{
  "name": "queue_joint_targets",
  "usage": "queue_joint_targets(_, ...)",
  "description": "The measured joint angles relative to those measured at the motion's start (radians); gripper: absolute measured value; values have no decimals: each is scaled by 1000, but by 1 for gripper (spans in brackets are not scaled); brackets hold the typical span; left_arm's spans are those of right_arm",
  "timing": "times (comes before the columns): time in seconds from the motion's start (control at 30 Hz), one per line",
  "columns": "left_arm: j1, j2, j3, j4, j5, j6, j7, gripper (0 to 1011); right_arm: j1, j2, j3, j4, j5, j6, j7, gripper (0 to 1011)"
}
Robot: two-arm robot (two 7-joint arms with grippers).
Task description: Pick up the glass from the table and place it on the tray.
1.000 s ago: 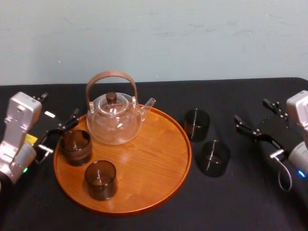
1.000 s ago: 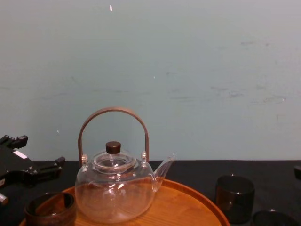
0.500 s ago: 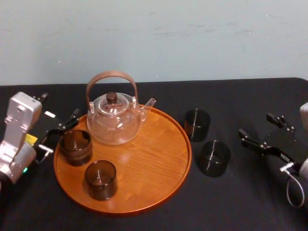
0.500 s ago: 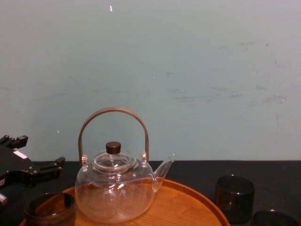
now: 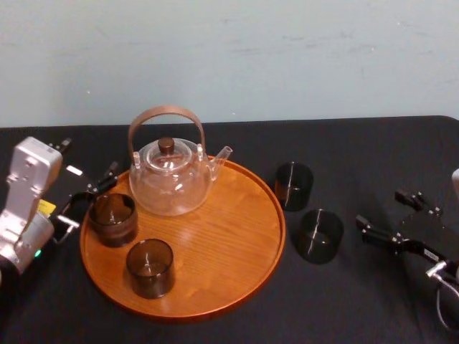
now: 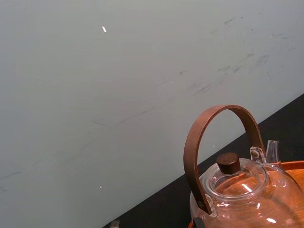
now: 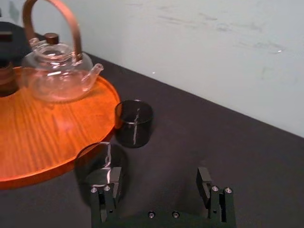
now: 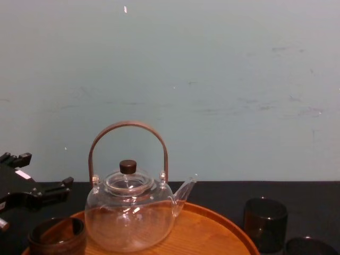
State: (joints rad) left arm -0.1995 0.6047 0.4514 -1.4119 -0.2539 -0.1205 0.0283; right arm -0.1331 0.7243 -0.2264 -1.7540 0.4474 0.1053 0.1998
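Note:
Two dark smoked glasses stand on the black table (image 5: 358,143) to the right of the round wooden tray (image 5: 215,287): a farther glass (image 5: 294,185) (image 7: 134,122) (image 8: 265,223) and a nearer glass (image 5: 320,235) (image 7: 99,161) (image 8: 311,247). My right gripper (image 5: 384,215) (image 7: 159,183) hovers open to the right of the nearer glass, with nothing between its fingers. In the right wrist view one fingertip (image 7: 107,189) overlaps that glass. My left gripper (image 5: 86,175) (image 8: 37,180) rests open at the tray's left edge.
On the tray stand a glass teapot (image 5: 171,175) (image 8: 130,212) (image 6: 237,190) with a brown hoop handle and two more dark glasses (image 5: 112,218) (image 5: 150,267). The tray's right half is bare wood. A pale wall runs behind the table.
My right gripper has drawn back toward the table's near right side, still open. The left arm, glasses and teapot have not moved.

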Motion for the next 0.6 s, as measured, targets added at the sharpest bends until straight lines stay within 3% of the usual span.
queue_joint_targets(0.6, 0, 0, 0, 0, 0, 0, 0, 1001, -72, 51, 31, -74, -9, 57, 110, 1002)
